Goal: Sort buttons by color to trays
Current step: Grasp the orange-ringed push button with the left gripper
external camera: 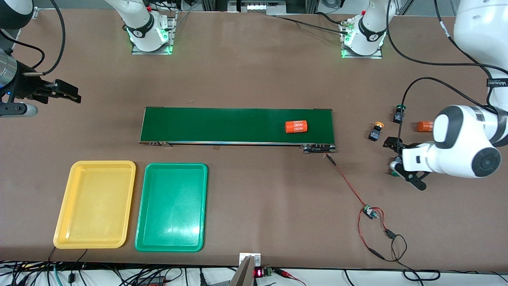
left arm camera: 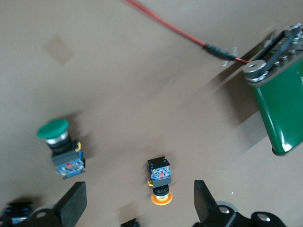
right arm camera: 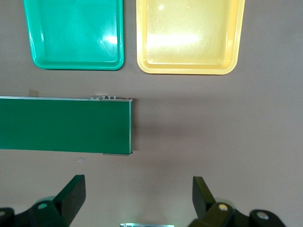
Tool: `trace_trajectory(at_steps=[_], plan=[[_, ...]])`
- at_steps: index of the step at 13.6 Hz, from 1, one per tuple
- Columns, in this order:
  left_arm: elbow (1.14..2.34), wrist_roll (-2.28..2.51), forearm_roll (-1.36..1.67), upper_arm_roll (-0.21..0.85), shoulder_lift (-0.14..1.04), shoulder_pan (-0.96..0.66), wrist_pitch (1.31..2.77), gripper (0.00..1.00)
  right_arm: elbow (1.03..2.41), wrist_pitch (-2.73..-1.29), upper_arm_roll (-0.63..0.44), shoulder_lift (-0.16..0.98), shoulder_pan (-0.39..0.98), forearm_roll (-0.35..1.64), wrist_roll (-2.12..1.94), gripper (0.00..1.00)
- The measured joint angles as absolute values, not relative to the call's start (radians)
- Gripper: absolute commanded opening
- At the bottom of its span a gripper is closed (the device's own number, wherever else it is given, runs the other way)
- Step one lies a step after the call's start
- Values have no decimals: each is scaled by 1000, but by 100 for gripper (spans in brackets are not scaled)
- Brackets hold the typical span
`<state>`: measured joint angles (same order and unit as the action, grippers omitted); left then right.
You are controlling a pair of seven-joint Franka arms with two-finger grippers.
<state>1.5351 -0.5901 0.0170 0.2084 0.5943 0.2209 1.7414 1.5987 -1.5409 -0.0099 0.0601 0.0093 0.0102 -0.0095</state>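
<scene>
Front view. You had both trays empty at the near edge of the surface (external camera: 254, 71): yellow tray (external camera: 95, 205) and green tray (external camera: 172, 207) side by side, toward the right arm's end. An orange cylinder (external camera: 297, 126) lay on the dark green belt (external camera: 222, 125). The buttons sat toward the left arm's end: a yellow-capped button (external camera: 376, 132), a green-capped button (external camera: 399, 113) farther from the camera, and a second green cap partly hidden under the left hand (external camera: 403, 161). The fourth button was not clearly seen. The right hand (external camera: 65, 93) waited, spread open.

Left wrist view. Your left hand (left arm camera: 137, 201) stood open above the yellow-capped button (left arm camera: 160, 179), which lay on its side.

Right wrist view. Your right hand (right arm camera: 137, 198) stood open above bare surface beside the belt end.

Advice: centre the fingers on the button's body, not its cap, before closing.
</scene>
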Motion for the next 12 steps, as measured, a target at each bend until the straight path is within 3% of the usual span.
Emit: trace_trajectory(at_steps=[12], plan=[[1937,-474,62,223,492,256,2084,100,1599,-1541,-10,60,4,10,-5,100]])
